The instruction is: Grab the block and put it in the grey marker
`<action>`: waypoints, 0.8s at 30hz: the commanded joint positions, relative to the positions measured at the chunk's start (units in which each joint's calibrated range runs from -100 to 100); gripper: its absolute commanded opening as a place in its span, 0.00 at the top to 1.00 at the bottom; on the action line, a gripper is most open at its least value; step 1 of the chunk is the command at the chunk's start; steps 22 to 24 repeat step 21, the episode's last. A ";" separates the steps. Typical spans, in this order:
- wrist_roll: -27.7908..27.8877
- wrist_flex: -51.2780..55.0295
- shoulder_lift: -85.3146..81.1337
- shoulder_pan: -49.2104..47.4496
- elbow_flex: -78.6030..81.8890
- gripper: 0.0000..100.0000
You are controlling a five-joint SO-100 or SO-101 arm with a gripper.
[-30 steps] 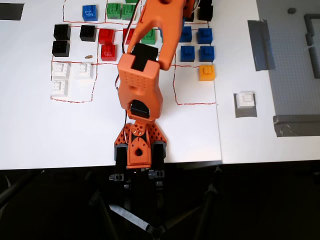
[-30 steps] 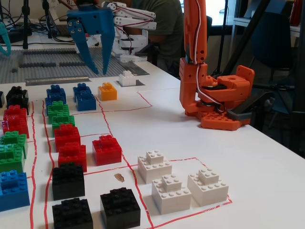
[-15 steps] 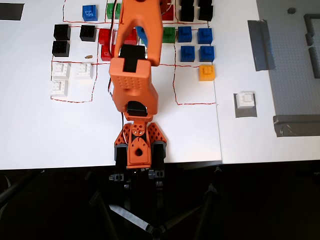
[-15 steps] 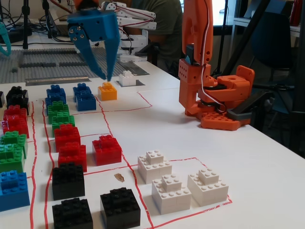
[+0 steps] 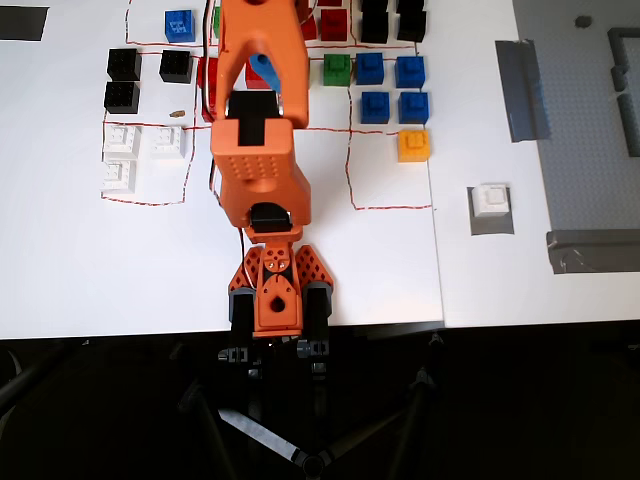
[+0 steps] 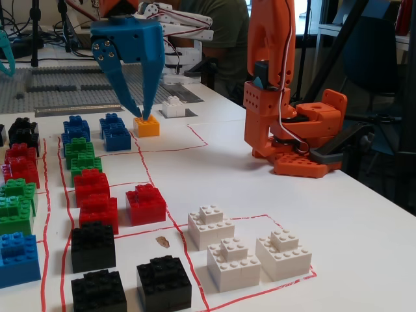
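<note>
Black bricks foremost; block sits on grey marker; claw released.

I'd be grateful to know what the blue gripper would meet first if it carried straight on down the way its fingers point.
Most likely a red brick: in the fixed view the closed gripper tapers to tips that only line up with the orange-yellow brick, from nearer the camera, though depth from this angle is uncertain.

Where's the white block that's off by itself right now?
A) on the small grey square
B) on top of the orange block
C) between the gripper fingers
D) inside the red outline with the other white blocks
A: in the overhead view the white block sits on the grey marker, apart from the three white blocks in the red outline; the gripper hangs empty over the red bricks.
</note>
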 commanded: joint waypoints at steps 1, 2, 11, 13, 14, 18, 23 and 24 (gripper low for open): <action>-0.44 -0.85 -7.90 -0.25 -3.31 1.00; -0.44 -0.77 -7.64 -0.33 -3.49 1.00; -0.39 -0.69 -7.38 -1.25 -3.58 1.00; -0.34 -0.60 -7.56 -1.50 -3.58 1.00; -0.34 -0.52 -7.64 -1.66 -3.58 1.00; -0.20 -0.44 -8.16 -1.74 -3.13 1.00; -0.15 -0.28 -8.42 -1.41 -2.68 1.00; -0.15 -0.28 -8.42 -1.41 -2.68 1.00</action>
